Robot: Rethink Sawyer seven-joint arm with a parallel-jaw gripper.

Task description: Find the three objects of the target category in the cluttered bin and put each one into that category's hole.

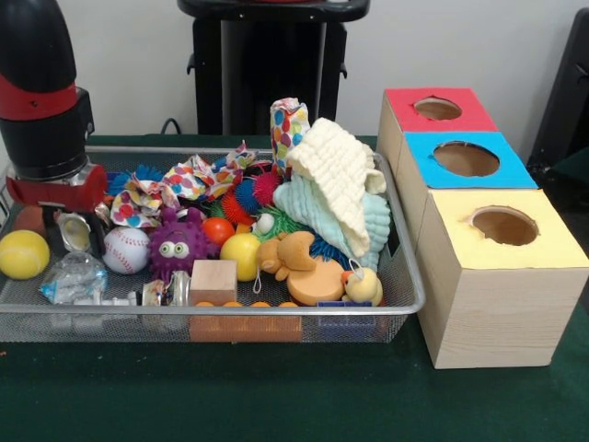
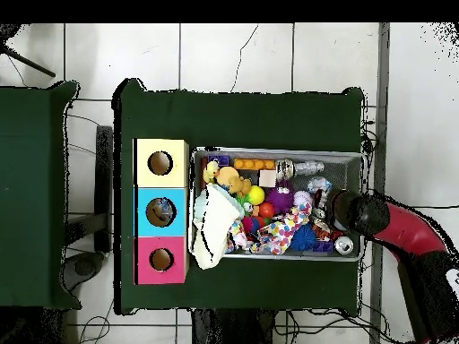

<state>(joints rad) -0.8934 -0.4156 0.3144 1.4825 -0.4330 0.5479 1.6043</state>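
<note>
- I take the balls as a likely target set (my guess, the task names no category): a yellow ball at the bin's left end, a baseball beside it, an orange ball and a second yellow one mid-bin.
- The bin is a wire tray, packed except at its near-left corner, so everything leans on a neighbour; nothing sits free.
- My gripper is low over the bin's left end, just above the clutter near the yellow ball. It is open.
- A purple fuzzy toy touches the baseball, and a wood block sits behind the orange block along the near wall.
- A heap of cloths rises tall at the right end, between the gripper and the boxes. I judge any carry must lift over it.
- Three boxes stand just beside the bin's right edge: red, blue, yellow, each with a round hole on top.
- Open green table lies in front of the bin; above the holes the room looks clear.
</note>
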